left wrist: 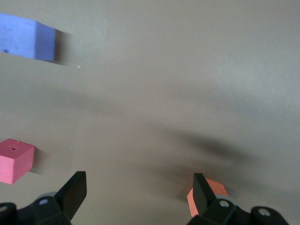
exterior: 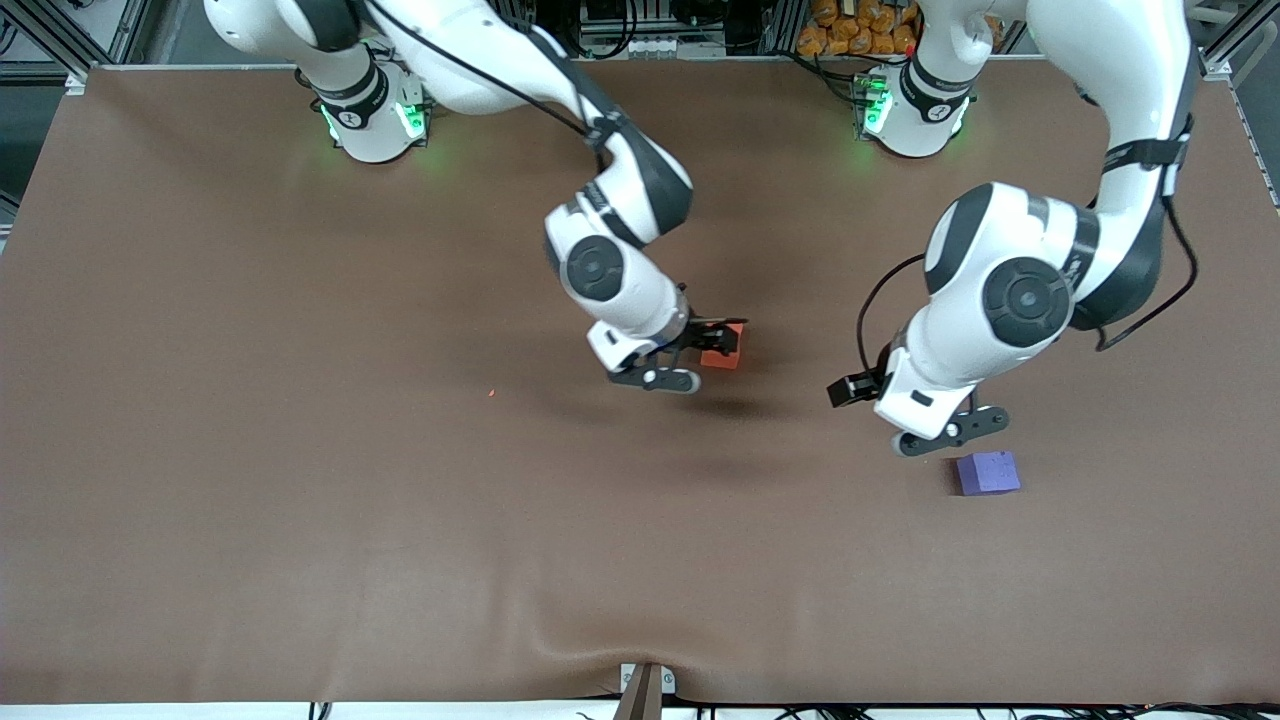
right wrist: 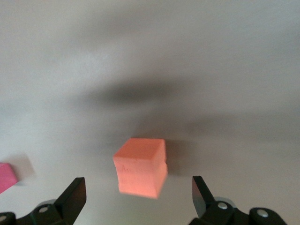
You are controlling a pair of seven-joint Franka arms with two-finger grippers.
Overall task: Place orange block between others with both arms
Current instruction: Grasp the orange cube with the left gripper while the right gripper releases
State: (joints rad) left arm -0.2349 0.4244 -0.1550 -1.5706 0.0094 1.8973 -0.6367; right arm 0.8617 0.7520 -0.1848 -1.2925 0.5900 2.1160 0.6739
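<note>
The orange block (exterior: 722,358) (right wrist: 140,166) rests on the brown table near its middle. My right gripper (exterior: 722,336) (right wrist: 136,196) hangs well above it, open, with a gap on each side of the block. The purple-blue cube (exterior: 988,472) (left wrist: 28,37) lies toward the left arm's end, nearer the front camera. My left gripper (left wrist: 138,193) is open and empty, high over the table beside the purple-blue cube. The pinkish-red cube (left wrist: 14,160) (right wrist: 6,177) shows only in the wrist views; in the front view the left arm hides it. In the left wrist view the orange block (left wrist: 210,190) peeks past one finger.
A brown cloth (exterior: 300,450) covers the whole table. Both arm bases (exterior: 375,115) (exterior: 910,110) stand along the table's edge farthest from the front camera. A small bracket (exterior: 645,690) sits at the edge nearest it.
</note>
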